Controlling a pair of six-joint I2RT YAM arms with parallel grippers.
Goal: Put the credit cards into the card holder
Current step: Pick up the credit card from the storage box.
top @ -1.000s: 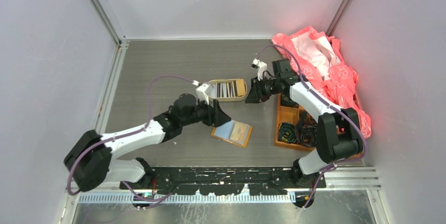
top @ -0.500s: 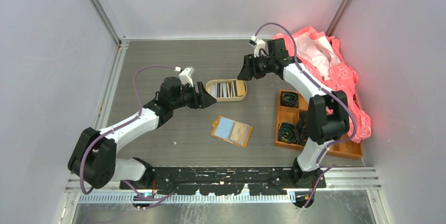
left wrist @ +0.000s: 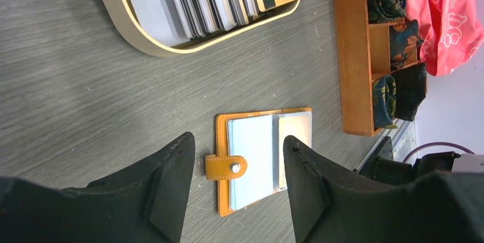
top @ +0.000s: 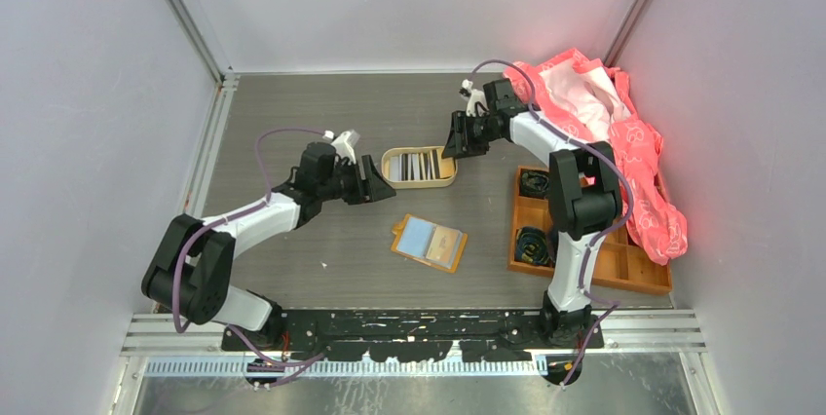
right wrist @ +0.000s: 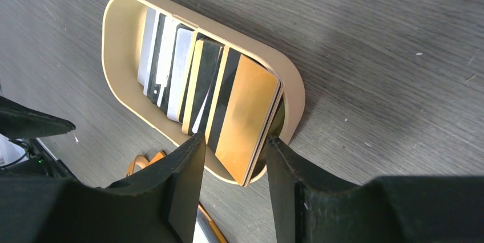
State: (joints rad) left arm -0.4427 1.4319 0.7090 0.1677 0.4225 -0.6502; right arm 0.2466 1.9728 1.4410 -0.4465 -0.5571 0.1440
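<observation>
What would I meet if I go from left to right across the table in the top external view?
Left gripper → oval beige tin → orange wooden tray. The card holder and the right gripper overlap the tin sideways, so they are left out.

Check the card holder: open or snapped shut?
Open. The card holder lies spread flat on the table, blue and tan inner pockets facing up, its snap tab sticking out unfastened.
</observation>
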